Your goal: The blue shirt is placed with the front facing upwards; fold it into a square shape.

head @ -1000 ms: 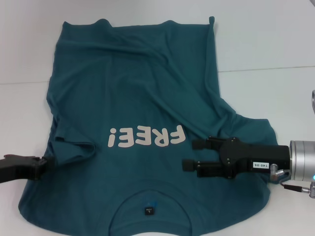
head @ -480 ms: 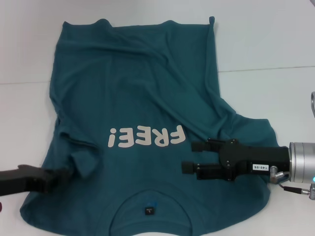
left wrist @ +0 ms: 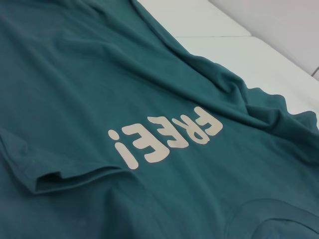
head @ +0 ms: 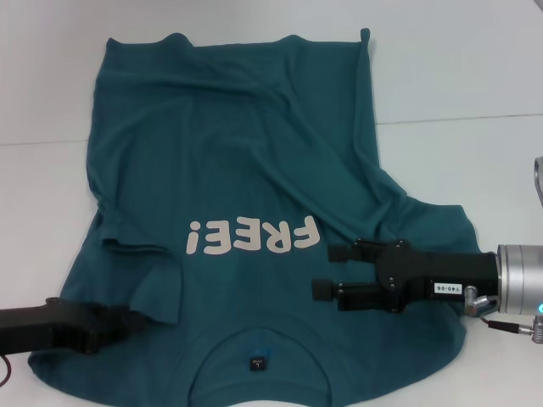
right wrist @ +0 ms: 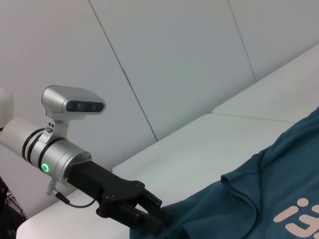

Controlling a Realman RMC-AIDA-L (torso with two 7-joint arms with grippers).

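- A large dark teal-blue short-sleeved cotton T-shirt [head: 246, 170] lies spread front-up on a white table [head: 475, 76], its pale cream "FREE!" lettering [head: 253, 236] upside-down in the head view and its collar nearest the robot.
- The black left gripper [head: 127, 320] reaches in low from the robot's left, its fingers opening to let go of the folded-over left sleeve [head: 153, 284] of the shirt.
- The black right gripper [head: 327, 270] rests over the shirt's right chest, beside the lettering, its two fingers spread apart and holding nothing.
- Creases run diagonally across the shirt's body.
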